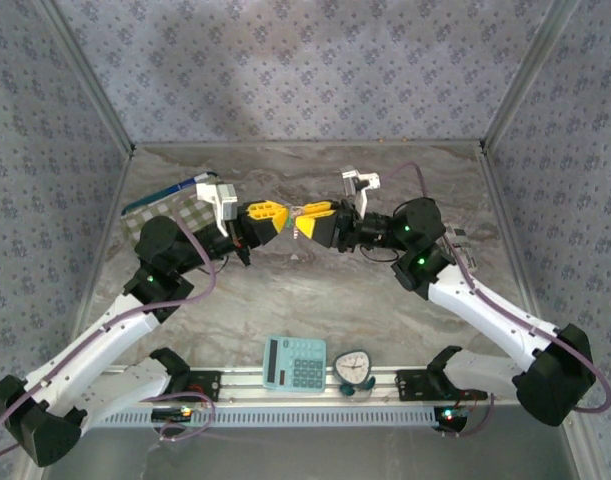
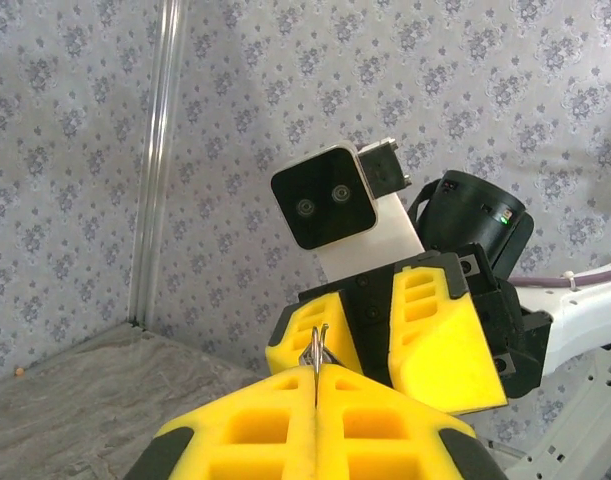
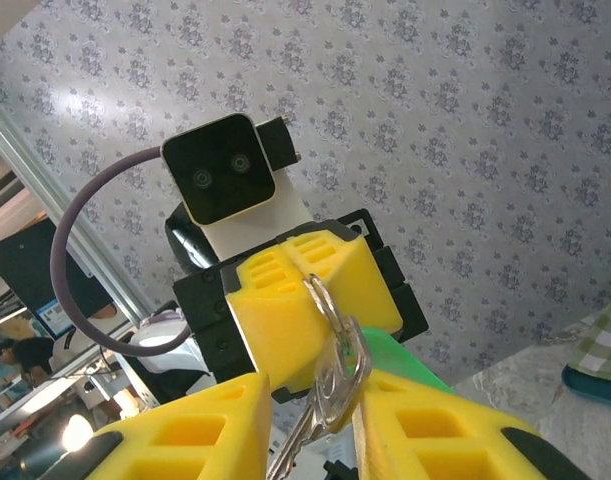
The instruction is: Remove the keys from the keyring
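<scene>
Near edge, between the arm bases: one calculator (image 1: 295,362) and one small round dial (image 1: 354,367) whose face I cannot read from overhead. Above mid-table my two arms meet nose to nose. The left gripper (image 1: 273,212) is clamped tight on the keyring (image 3: 323,300), its fingers pressed together on the wire. The right gripper (image 1: 309,216) faces it with its fingers apart and the keys (image 3: 333,390) hanging in the gap. I cannot tell whether those fingers touch them.

From above, ring and keys are too small to make out. The left wrist camera catches the ring edge-on as a thin sliver. The keys overlap and the lower blade runs out of frame, so I cannot count them. A green shape (image 3: 410,362) behind them is unidentifiable.

Far left lies one checked cloth (image 1: 185,210) with one blue-handled item (image 1: 180,188), its far end hidden by the left arm's wrist camera. The table (image 1: 385,310) is grey-veined marble, and floral-papered walls (image 1: 305,60) close in three sides.
</scene>
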`<state>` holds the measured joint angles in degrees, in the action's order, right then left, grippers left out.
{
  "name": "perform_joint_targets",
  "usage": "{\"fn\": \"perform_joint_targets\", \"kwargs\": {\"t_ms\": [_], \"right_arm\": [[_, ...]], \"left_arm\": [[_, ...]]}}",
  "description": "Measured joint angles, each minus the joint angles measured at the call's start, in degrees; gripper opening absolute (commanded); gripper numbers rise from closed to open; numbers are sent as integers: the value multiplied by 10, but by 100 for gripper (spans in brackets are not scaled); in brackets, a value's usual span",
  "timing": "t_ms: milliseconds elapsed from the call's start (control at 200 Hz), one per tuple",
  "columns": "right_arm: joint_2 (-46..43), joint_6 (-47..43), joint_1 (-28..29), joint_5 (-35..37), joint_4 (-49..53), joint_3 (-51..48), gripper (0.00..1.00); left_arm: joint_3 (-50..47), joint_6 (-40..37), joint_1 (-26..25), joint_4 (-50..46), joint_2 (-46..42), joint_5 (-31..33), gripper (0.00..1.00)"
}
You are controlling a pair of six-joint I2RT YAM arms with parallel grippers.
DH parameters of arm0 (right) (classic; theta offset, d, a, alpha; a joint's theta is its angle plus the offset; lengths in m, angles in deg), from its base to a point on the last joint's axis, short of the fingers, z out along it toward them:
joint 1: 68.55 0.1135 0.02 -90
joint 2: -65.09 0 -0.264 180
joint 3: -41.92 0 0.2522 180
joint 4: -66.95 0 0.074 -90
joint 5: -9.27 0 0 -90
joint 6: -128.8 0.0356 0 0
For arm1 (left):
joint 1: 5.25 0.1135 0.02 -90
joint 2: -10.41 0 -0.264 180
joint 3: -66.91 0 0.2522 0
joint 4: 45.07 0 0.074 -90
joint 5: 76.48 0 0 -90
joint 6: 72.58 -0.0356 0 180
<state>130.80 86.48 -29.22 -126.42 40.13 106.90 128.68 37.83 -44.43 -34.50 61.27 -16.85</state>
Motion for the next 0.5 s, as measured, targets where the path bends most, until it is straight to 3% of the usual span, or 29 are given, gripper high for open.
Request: {"fn": "perform_joint_targets", "kwargs": {"t_ms": [205, 320, 390, 500], "right_arm": [[22, 13, 12, 10, -16, 0, 29], [29, 21, 18, 18, -31, 0, 24], [30, 27, 19, 22, -36, 0, 14], [30, 29, 21, 25, -43, 0, 14]], "left_arm": [[-9, -1, -8, 4, -2, 10, 0], [-15, -4, -11, 10, -4, 18, 0], [-17, -5, -11, 12, -8, 21, 0], [-19, -11, -11, 12, -17, 33, 0]]}}
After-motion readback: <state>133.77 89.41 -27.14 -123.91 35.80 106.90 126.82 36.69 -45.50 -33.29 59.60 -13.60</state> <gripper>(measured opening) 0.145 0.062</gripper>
